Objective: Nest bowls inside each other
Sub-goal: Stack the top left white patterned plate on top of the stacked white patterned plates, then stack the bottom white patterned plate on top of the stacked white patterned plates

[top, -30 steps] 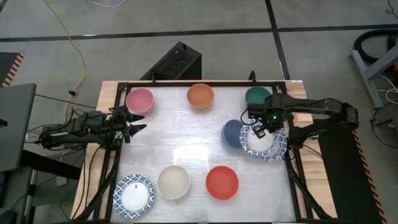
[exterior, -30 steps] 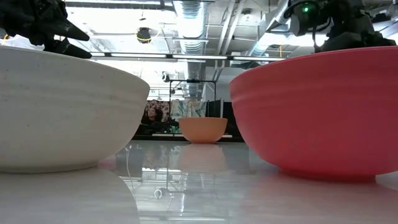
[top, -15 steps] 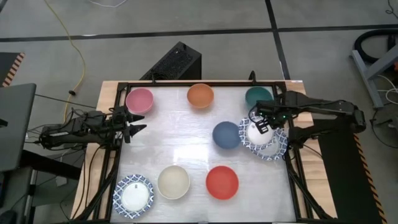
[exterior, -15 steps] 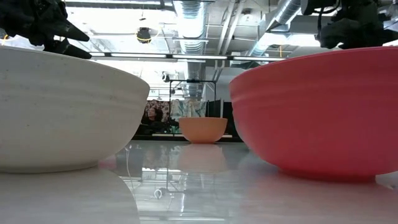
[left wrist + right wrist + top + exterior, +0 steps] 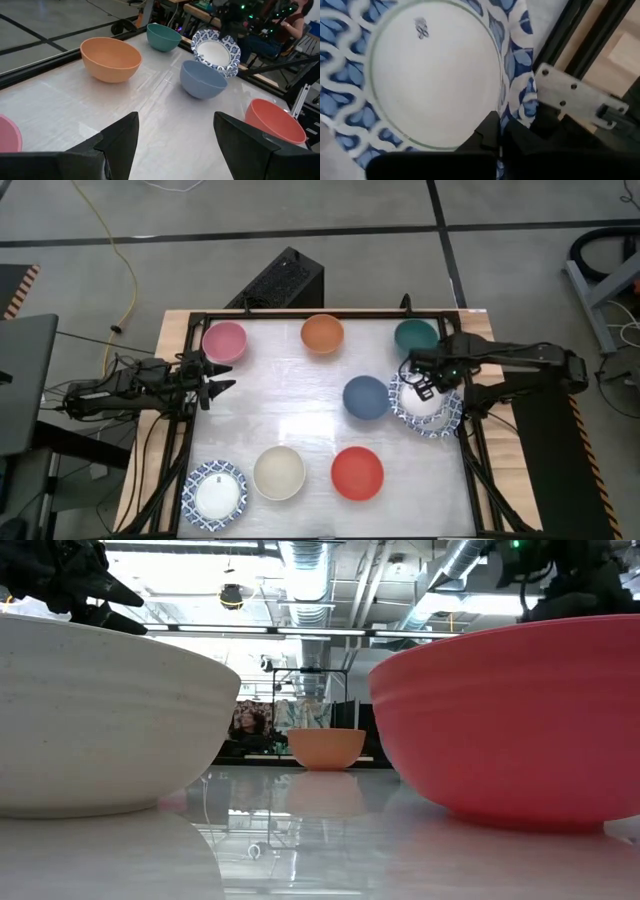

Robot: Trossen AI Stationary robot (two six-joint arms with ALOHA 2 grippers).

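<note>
Table (image 5: 320,395) first: right gripper (image 5: 424,383) sits over the blue-rimmed bowl stack (image 5: 436,412) at the right edge, fingers pinching its rim. Blue bowl (image 5: 365,397) stands just beside. Left gripper (image 5: 212,383) waits near the pink bowl (image 5: 224,341), jaws apart.

table (image 5: 320,395): pale glossy top, black frame
bowls on it: pink (image 5: 224,341), orange (image 5: 322,333), green (image 5: 415,336), blue (image 5: 365,397), cream (image 5: 279,472), red (image 5: 357,472), blue-patterned (image 5: 215,493)

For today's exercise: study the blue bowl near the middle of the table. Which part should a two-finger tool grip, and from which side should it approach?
Grip the blue bowl by its rim, coming from above with one finger inside the wall and one outside. It stands upright, mouth open, and its rounded sides give no flat hold. Probably take the rim on the side away from the blue-patterned bowl, which sits close beside it.
</note>
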